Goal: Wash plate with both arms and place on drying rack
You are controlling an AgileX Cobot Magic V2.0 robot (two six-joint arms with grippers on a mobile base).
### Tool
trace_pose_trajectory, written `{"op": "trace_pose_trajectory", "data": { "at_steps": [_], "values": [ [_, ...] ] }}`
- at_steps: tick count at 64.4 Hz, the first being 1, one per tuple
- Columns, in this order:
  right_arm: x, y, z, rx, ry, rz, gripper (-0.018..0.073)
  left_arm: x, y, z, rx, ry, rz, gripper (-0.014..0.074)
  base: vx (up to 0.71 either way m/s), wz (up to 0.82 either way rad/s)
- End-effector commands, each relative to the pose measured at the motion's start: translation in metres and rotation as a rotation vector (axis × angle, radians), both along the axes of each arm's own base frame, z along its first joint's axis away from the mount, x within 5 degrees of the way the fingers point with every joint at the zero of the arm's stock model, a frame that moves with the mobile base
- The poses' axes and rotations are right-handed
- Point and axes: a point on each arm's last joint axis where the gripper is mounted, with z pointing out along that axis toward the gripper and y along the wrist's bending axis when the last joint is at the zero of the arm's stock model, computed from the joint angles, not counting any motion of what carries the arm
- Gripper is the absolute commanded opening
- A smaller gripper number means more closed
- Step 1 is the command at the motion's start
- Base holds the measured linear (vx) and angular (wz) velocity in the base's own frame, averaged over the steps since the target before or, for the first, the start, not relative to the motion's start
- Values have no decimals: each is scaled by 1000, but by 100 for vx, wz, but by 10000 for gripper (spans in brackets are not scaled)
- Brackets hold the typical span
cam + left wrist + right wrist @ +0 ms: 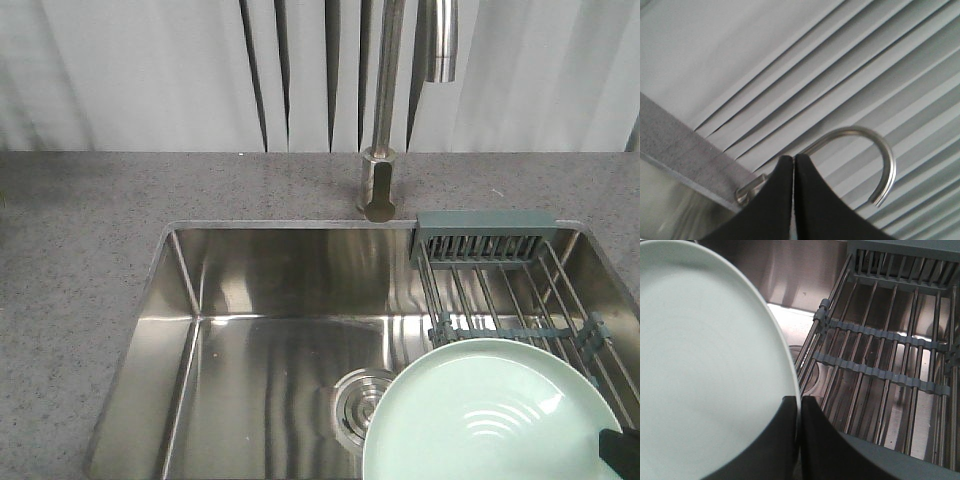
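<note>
The pale mint-green plate (pixel 495 420) hangs tilted over the sink's front right, partly above the drying rack (pixel 500 290). My right gripper (pixel 799 401) is shut on the plate (pixel 705 365) at its rim, one finger on each face. In the front view only a black bit of that gripper (pixel 622 450) shows at the plate's right edge. The rack (pixel 880 355) of steel rods and grey-green bars lies to the right of the plate in the right wrist view. My left gripper (pixel 793 159) is shut on nothing, pointing up at the tap; it is out of the front view.
A steel sink (pixel 260 340) is set in a grey speckled counter (pixel 80 230), with a round drain (pixel 360 405) near the plate's left edge. A curved steel tap (pixel 385 110) rises behind the sink, its arch (pixel 875 150) above the left gripper. White pleated curtains hang behind.
</note>
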Motion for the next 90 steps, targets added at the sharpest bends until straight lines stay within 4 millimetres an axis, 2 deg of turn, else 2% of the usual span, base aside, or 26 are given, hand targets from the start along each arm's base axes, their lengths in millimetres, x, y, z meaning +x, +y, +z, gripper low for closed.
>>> {"op": "trace_pose_trajectory", "data": {
  "at_steps": [1, 11, 20, 27, 35, 41, 48, 64, 72, 90],
  "values": [
    [4, 0, 14, 31, -84, -13, -8, 26, -6, 12, 22, 0, -82, -6, 0, 0],
    [4, 0, 14, 31, -84, -13, -8, 70, -16, 1, 1, 16, -217, 7, 0, 0],
    [4, 0, 14, 31, -84, -13, -8, 105, -23, -10, 27, 7, -318, 88, 0, 0],
    [4, 0, 14, 31, -84, -13, -8, 130, -32, -15, 4, 51, -417, 227, 0, 0],
    [4, 0, 14, 31, -84, -13, -8, 162, -43, -17, -4, 88, -474, 447, 0, 0],
    [4, 0, 14, 31, -84, -13, -8, 186, -53, -19, 3, 102, -509, 575, 0, 0],
    [4, 0, 14, 31, -84, -13, -8, 216, -73, -19, 36, 86, -571, 660, 0, 0],
    [4, 0, 14, 31, -84, -13, -8, 282, -122, -36, 38, 97, -684, 635, 0, 0],
    [4, 0, 14, 31, -84, -13, -8, 314, -139, -45, 35, 82, -713, 599, 0, 0],
    [4, 0, 14, 31, -84, -13, -8, 361, -166, -63, 19, 55, -747, 571, 0, 0]
  ]
}}
